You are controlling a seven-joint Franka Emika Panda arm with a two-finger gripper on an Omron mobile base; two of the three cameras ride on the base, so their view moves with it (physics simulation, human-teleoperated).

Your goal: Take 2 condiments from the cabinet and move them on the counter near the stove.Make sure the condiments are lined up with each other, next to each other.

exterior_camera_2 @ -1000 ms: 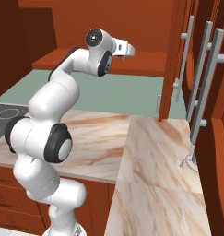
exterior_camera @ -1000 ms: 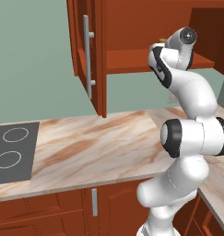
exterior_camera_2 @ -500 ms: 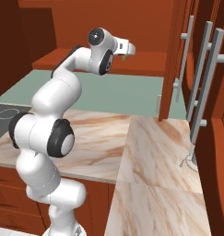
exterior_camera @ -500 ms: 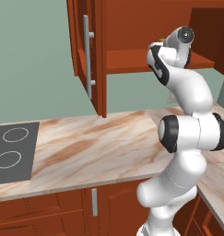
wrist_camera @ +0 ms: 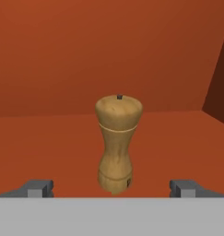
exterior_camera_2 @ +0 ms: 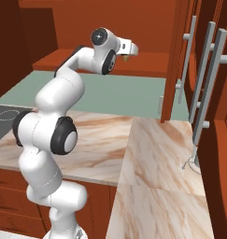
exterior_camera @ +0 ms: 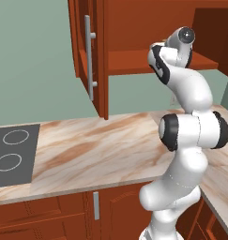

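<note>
Hand view: wooden shaker [wrist_camera: 118, 143], tan-brown, waisted like a pepper mill, small dark knob on top. Stands upright on the shelf [wrist_camera: 49, 152] of the cabinet, centred between the two finger tips and a little beyond them. Red-brown back wall behind it; a darker side wall at the right edge.

Gripper [wrist_camera: 112, 188]: jaws spread wide, one dark tip at each lower corner, nothing between them, no contact with the shaker.

Left base view: cabinet [exterior_camera: 134, 28], red-brown wood, door [exterior_camera: 82, 51] swung open to the left with a long silver bar handle [exterior_camera: 88, 56]. Arm [exterior_camera: 186, 131] rises at right and reaches up to shelf level. Counter [exterior_camera: 96, 150], beige-pink marble with brown veins, over wooden base cabinets. Stove [exterior_camera: 12, 154], flat dark grey with two white rings showing, set into the counter at far left, well apart from the arm.

Right base view: arm bent high, hand reaching into the cabinet opening above the shelf; a small tan object, too small to tell, just past the hand. Tall doors with three silver bar handles [exterior_camera_2: 208, 88] at right. Counter corner runs toward the camera.
</note>
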